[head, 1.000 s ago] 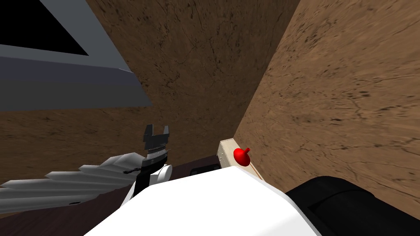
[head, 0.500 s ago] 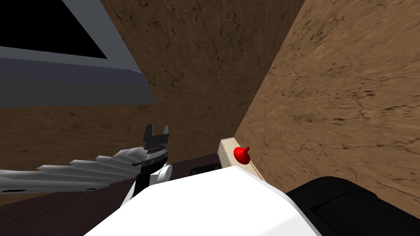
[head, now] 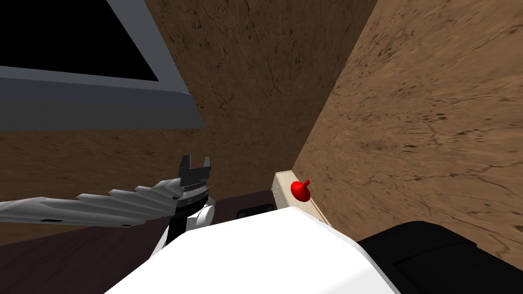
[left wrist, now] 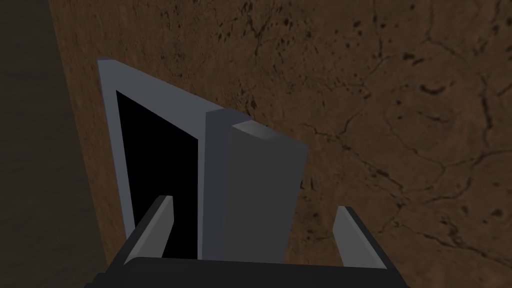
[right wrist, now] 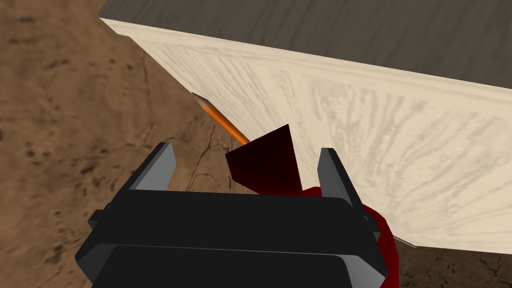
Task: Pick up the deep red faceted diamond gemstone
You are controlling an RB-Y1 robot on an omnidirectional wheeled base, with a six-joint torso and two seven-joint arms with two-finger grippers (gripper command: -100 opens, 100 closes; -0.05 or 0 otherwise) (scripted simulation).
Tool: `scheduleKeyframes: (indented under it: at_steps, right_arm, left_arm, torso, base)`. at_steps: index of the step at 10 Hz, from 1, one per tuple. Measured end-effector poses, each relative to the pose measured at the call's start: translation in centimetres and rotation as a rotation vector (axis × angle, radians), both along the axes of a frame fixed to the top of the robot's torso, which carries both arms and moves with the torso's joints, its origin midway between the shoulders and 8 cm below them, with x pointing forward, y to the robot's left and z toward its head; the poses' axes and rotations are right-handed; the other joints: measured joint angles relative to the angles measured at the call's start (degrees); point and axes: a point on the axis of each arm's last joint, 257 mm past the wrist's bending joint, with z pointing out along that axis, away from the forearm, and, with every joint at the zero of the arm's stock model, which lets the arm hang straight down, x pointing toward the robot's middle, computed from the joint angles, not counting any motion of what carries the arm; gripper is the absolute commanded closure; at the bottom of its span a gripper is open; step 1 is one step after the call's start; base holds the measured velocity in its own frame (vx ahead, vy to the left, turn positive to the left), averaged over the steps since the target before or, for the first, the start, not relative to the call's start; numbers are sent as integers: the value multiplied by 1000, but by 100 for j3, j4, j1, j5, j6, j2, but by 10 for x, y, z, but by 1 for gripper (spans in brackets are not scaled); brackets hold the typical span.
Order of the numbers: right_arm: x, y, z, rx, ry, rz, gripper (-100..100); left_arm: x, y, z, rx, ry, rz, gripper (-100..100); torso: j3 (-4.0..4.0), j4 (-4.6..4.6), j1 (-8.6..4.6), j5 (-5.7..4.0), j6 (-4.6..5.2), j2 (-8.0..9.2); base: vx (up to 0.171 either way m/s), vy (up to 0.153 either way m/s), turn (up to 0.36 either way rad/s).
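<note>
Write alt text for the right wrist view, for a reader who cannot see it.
The right gripper is open, its two fingers either side of the pointed tip of a dark red gemstone, not pressing its sides. Behind the gemstone is a pale wooden surface, with a thin orange rod beside it and a mottled brown surface beyond.

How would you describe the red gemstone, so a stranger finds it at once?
Find the brown wall on my right; a pale wooden unit stands beside it. On its top sits the gemstone. It alone is deep red and faceted, unlike the thin orange stick nearby.
</note>
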Motion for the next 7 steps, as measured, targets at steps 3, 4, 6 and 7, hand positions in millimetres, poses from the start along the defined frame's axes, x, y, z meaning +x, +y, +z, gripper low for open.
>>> scheduleKeyframes:
  at_steps: [3,4,6,7]
  right_arm:
    - [15,-4,-2,2,-1,-21,100]
    - [15,-3,-2,3,-1,-20,100]
    - [15,-4,-2,2,-1,-20,100]
    - [15,-4,-2,2,-1,-20,100]
  left_arm:
    - [0,0,0,0,0,0,0]
    - [0,0,0,0,0,0,0]
    - [0,0,0,0,0,0,0]
    - [0,0,0,0,0,0,0]
  torso:
    - [1,1,-12,-11,1,-1]
    - [-8,-3,-18,-9,2,-15]
    - [-13,-5,-21,-13,1,-23]
    - [-13,-5,-22,-14,1,-24]
  base:
    - [-57,12,38]
    - [0,0,0]
    - [0,0,0]
    - [0,0,0]
